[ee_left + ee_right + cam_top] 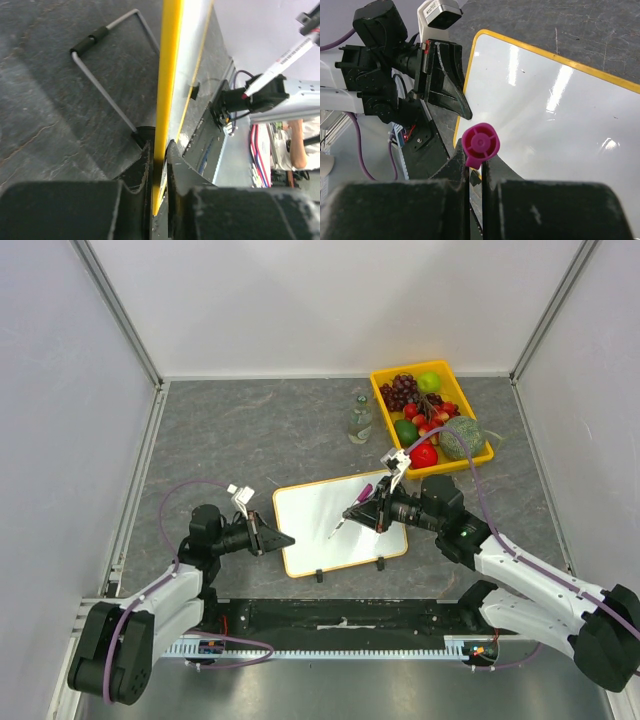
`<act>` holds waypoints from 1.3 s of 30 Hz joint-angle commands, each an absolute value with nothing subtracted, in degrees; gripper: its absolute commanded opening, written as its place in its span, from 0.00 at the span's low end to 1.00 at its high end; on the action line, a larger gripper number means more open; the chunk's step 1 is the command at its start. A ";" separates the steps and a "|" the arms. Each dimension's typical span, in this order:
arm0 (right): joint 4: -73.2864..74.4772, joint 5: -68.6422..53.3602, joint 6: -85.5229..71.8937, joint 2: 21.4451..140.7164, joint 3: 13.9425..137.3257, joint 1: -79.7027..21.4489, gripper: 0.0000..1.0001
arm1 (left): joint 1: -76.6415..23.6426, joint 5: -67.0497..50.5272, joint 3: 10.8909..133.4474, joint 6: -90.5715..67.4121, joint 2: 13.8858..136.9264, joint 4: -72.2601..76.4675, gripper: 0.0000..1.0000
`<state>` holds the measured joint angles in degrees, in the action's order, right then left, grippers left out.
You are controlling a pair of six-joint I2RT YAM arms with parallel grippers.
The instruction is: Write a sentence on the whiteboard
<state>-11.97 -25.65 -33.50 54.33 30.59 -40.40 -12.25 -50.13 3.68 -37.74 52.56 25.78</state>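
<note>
Grey stone-look table [220,440], and on it the flat white rectangular whiteboard [305,515] with the thin yellow-orange rim. It sits mid-table between the two arms, long axis running left to right, slightly skewed so the right end lies farther from the bases. The face is blank in both the top and right wrist views — no sentence on it yet, so my read is the task is at its start. The left gripper [283,540] is clenched on the board's left short edge. The left wrist view shows the yellow rim [165,100] pinched edge-on between the two fingers, so that arm is the anchor, not the writer. The right gripper [372,508] hangs over the board's right half, fingers clamped on a white-barrelled marker with a purple-pink end cap [480,144]. The barrel slants down and toward the left arm, with the nib over the board a little left of centre. Relation that matters: the blank face lies straight below and ahead of the nib, and the far-left corner is leftward and away from it. Nib looks just above the face, but these angles are poor — can't tell if it touches. The next move likely calls for carrying the nib to that far-left corner, then stroking along the long axis back toward the right arm's side.
</note>
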 commanded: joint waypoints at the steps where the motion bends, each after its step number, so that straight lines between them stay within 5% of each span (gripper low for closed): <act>1: -13.10 -25.75 -33.22 52.91 31.64 -40.78 0.00 | -12.31 -50.98 2.99 -38.14 53.61 28.12 0.06; 29: -9.67 -23.38 -31.91 48.96 31.03 -40.69 0.00 | -22.15 -40.26 -2.55 -42.45 41.23 20.75 0.03; 39: -8.88 -23.03 -31.20 48.25 31.20 -40.69 0.00 | -22.15 -34.98 -0.88 -42.89 30.68 8.80 0.43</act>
<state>-8.10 -23.88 -32.40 49.28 30.57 -40.40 -22.11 -38.26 3.14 -41.63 34.06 13.98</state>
